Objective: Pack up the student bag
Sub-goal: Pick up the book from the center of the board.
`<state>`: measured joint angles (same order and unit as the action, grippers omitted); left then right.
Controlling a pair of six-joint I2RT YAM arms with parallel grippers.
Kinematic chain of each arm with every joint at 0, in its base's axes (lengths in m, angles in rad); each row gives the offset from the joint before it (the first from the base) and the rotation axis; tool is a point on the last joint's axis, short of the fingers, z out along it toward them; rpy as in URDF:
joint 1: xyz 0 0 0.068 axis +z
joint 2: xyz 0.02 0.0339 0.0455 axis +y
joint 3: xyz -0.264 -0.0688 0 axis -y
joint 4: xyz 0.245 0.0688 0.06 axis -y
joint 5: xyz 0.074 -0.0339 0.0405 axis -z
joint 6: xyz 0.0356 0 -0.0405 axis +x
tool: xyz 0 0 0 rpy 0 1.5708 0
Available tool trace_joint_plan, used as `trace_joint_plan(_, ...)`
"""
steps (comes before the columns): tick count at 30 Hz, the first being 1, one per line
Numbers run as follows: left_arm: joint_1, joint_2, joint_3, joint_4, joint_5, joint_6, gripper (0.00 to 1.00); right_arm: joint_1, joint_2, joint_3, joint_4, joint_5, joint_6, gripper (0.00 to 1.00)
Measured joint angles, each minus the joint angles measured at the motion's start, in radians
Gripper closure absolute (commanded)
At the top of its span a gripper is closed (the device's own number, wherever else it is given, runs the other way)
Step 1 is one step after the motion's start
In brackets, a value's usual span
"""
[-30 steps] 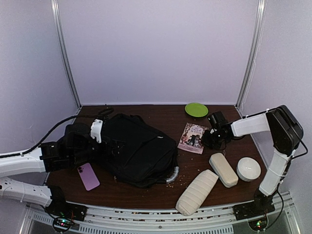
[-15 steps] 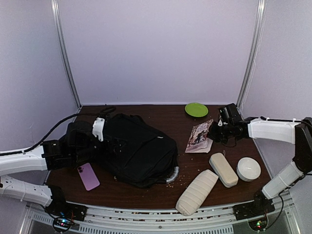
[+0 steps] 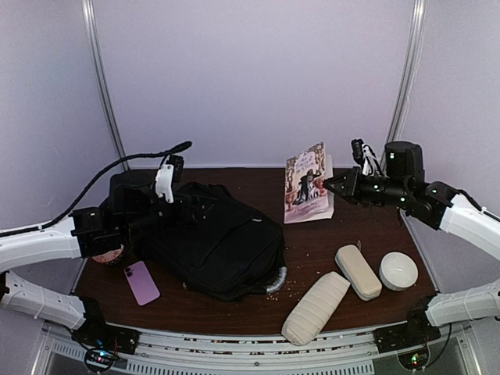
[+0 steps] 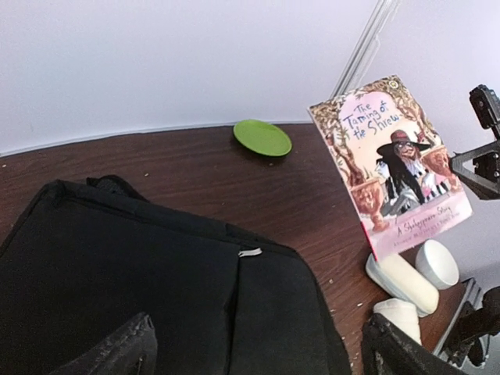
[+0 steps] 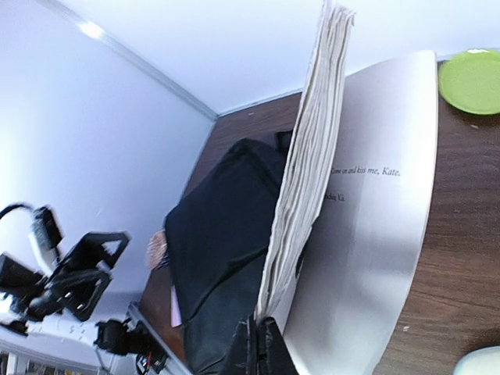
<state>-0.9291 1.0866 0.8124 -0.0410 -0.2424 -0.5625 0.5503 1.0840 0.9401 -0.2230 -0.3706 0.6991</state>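
Student bag (image 3: 223, 242) first: from the overhead camera I see it lying flat on the left half of the brown table (image 3: 367, 226), black and slumped, with a silvery strip of rim (image 3: 275, 280) at its near right corner. My left gripper (image 3: 190, 206) hangs over the bag's far left part, but it is dark against the fabric, so I cannot judge contact from here. My right gripper (image 3: 332, 184) is up in the air right of the bag and well clear of it, pinched on the right edge of a paperback book (image 3: 307, 181) that stands upright with its cover facing the camera. A purple phone (image 3: 141, 282) lies just beside the bag's near left edge. A ribbed cream pouch (image 3: 316, 307), a beige case (image 3: 358, 271) and a white bowl (image 3: 398, 271) sit near the right front.

On the left wrist camera, the left gripper (image 4: 256, 324) has its fingers (image 4: 125, 351) spread wide with nothing between them. The student bag (image 4: 141, 273) fills the lower left, directly ahead and below, with a small white tag (image 4: 250, 252) on it. Beyond it I see a green plate (image 4: 262, 137) and the raised book (image 4: 391, 164).

On the right wrist camera, the right gripper (image 5: 255, 344) is clamped tight on the book (image 5: 375, 234) at its lower edge, pages standing up from the fingers. The bag (image 5: 226, 250) lies on the table beyond the book, apart from it, and the plate (image 5: 473, 78) is at top right.
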Motion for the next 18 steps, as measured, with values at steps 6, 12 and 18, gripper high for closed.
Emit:
trace_joint_plan(6, 0.0, 0.011, 0.002, 0.148, 0.137, -0.042, 0.02, 0.117, -0.083, 0.01, 0.116, -0.141, -0.003, 1.0)
trace_joint_plan(12, 0.003, -0.018, 0.002, 0.262, 0.222, -0.129, 0.02, 0.17, -0.104, 0.011, 0.253, -0.214, 0.026, 1.0)
trace_joint_plan(18, 0.021, -0.02, 0.02, 0.32, 0.303, -0.226, 0.02, 0.229, -0.093, 0.011, 0.345, -0.24, 0.04, 1.0)
